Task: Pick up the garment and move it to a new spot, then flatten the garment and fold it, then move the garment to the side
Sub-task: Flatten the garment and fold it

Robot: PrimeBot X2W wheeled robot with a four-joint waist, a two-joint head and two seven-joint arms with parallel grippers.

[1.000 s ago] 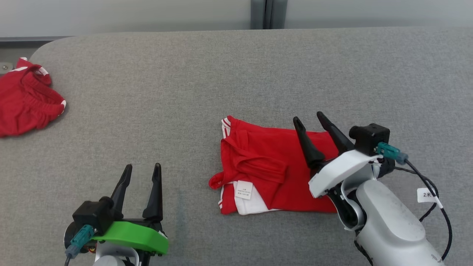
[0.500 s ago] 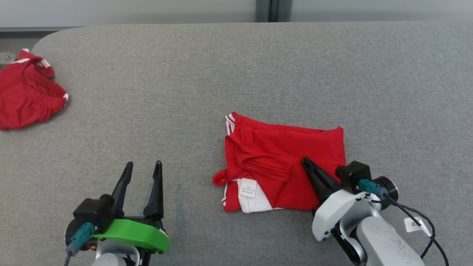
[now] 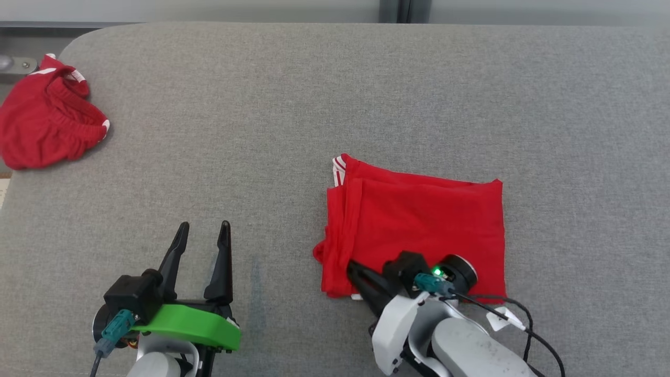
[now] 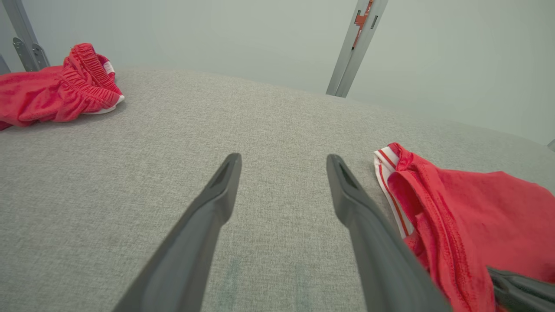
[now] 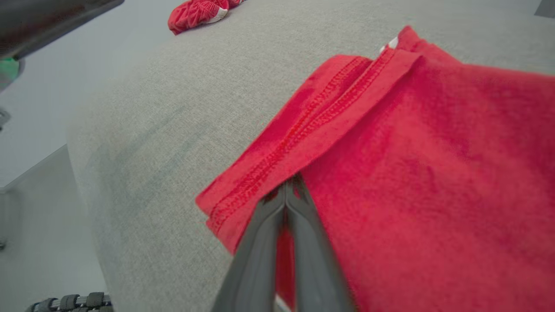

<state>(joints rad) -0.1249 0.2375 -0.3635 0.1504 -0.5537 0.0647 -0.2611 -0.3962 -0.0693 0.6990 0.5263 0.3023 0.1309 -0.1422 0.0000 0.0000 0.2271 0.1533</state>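
Note:
The red garment (image 3: 419, 220) lies as a folded rectangle on the grey table (image 3: 314, 104), right of centre, with a white-striped edge at its far left corner. My right gripper (image 3: 352, 266) rests at its near left corner, shut, with the tips pinched at the stitched hem (image 5: 312, 125). In the right wrist view the gripper's (image 5: 288, 186) fingers meet under that hem strip, on the garment (image 5: 412, 151). My left gripper (image 3: 204, 226) stands open over bare table, left of the garment. The left wrist view has the left gripper (image 4: 284, 158) holding nothing and the garment (image 4: 477, 216) to its right.
A second red garment (image 3: 49, 128) lies crumpled at the table's far left corner, also in the left wrist view (image 4: 56, 95). The table's rounded left edge drops off just beyond it. A pale wall with a grey post (image 3: 403, 10) runs behind the table.
The head camera has shifted. My right gripper went from open to shut and moved to the garment's near left corner. A smooth red layer now covers the white label. The left arm held still.

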